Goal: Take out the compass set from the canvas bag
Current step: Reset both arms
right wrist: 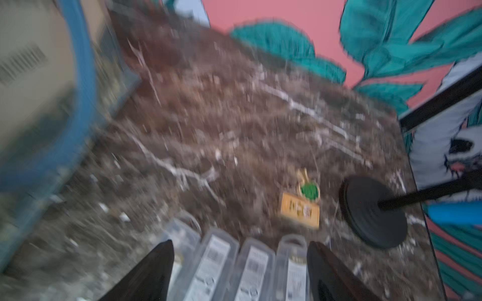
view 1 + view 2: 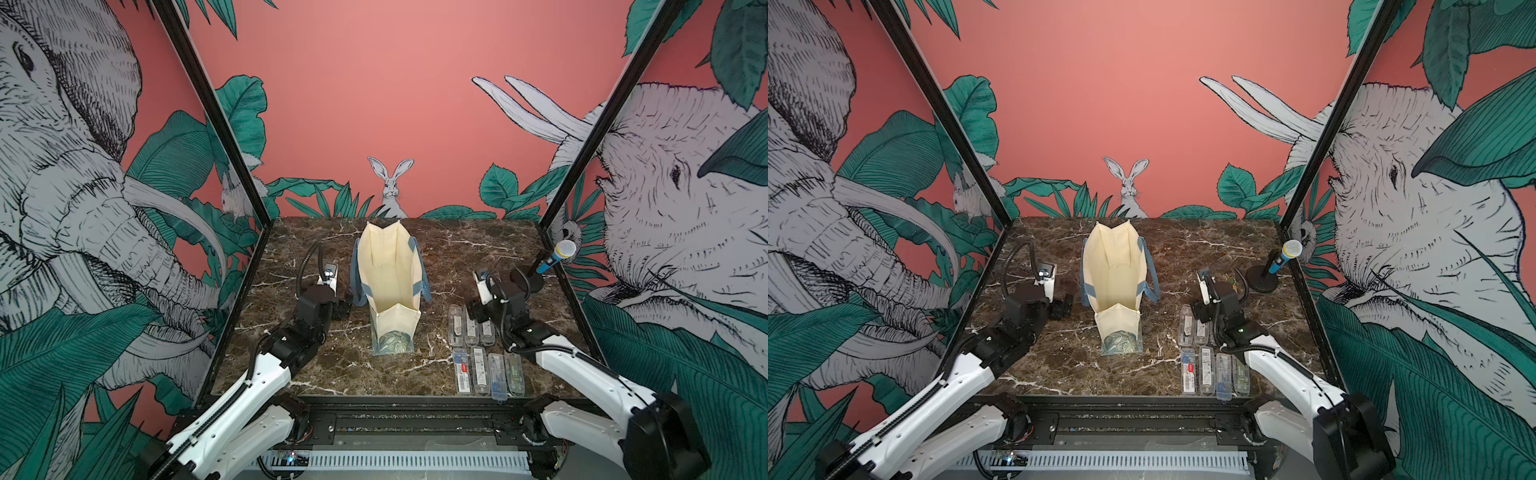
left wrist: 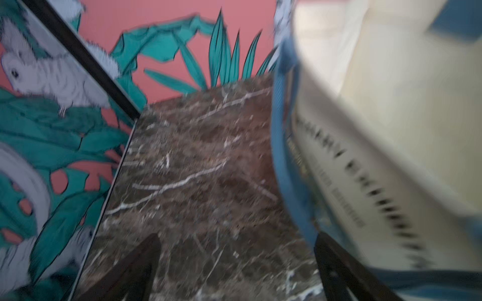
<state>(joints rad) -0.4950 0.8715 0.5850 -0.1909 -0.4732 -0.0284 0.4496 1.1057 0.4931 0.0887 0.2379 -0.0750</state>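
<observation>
Canvas bag (image 2: 390, 266) stands open mid-table (image 2: 316, 365), looks empty inside. Clear compass set cases (image 2: 482, 370) lie in rows right beside it, so none packed yet I'd guess. Left gripper (image 3: 238, 238) and right gripper (image 1: 240, 242) both spread wide, holding nothing.

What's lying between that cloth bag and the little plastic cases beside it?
Nothing: both top views show only bare marble tabletop between the canvas bag and the clear cases.

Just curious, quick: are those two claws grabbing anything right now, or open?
Left gripper: open, holding nothing, beside the canvas bag.
Right gripper: open, holding nothing.
</observation>
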